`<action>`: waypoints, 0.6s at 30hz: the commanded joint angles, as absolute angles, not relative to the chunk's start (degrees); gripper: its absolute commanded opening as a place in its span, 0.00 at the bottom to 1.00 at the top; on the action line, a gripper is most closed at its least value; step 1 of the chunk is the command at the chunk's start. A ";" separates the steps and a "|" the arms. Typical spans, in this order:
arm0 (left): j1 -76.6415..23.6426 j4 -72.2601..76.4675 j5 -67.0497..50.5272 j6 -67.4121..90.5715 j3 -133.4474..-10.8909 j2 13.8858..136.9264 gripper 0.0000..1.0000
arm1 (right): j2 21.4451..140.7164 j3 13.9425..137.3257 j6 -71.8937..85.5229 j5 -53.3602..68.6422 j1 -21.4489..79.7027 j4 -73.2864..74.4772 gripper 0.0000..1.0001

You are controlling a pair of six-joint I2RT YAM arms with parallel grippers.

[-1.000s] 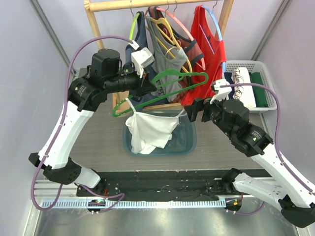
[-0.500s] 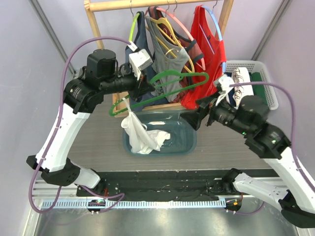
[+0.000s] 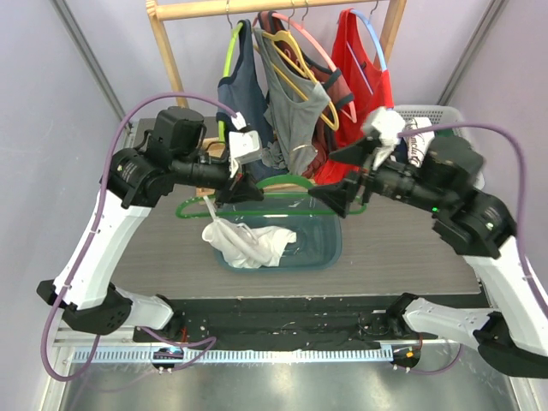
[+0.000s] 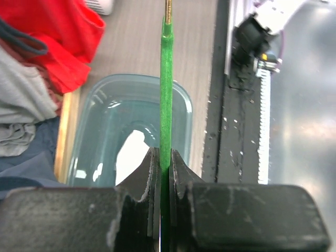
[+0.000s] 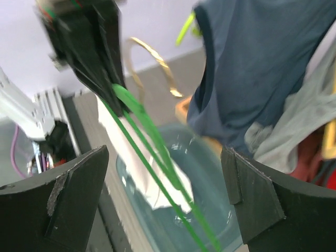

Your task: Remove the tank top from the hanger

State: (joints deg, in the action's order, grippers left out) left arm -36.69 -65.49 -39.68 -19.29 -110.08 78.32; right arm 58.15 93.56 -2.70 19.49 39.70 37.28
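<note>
My left gripper [image 3: 233,185] is shut on the green hanger [image 3: 282,181] and holds it roughly level above the teal bin [image 3: 330,248]. The left wrist view shows both jaws pinching the hanger bar [image 4: 166,79]. The white tank top [image 3: 247,244] lies bunched in the bin, and one strip of it reaches up to the hanger's left end; I cannot tell if it is still hooked there. My right gripper [image 3: 336,176] is open and empty, at the right part of the hanger. Its wrist view shows the hanger [image 5: 152,157] and the tank top [image 5: 157,186] between its spread fingers [image 5: 58,210].
A wooden rack [image 3: 163,38] behind the bin carries navy [image 3: 240,94], grey [image 3: 295,103] and red [image 3: 355,77] tops on hangers. A white basket [image 3: 458,128] with folded clothes stands at the back right. The black base rail [image 3: 282,321] runs along the near edge.
My right gripper rose to the right. The tank top dropped into the bin. My left gripper lowered the hanger and turned it level.
</note>
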 commanded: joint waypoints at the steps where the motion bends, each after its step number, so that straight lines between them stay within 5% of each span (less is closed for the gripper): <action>1: -36.83 -69.34 -47.27 -24.95 -112.23 76.38 0.00 | 59.94 90.62 -5.45 23.64 39.82 39.81 0.96; 12: -36.83 -71.19 -50.97 -25.93 -114.96 77.61 0.00 | 57.66 84.74 -4.40 26.01 39.82 37.36 0.91; 18: -36.83 -71.02 -53.26 -25.40 -116.54 79.36 0.00 | 56.86 77.97 -0.09 31.90 39.90 30.59 0.76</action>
State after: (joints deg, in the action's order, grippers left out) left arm -36.69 -71.57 -49.12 -25.21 -113.99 78.37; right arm 56.99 81.58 -3.14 26.87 39.70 37.23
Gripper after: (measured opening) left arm 0.076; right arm 0.807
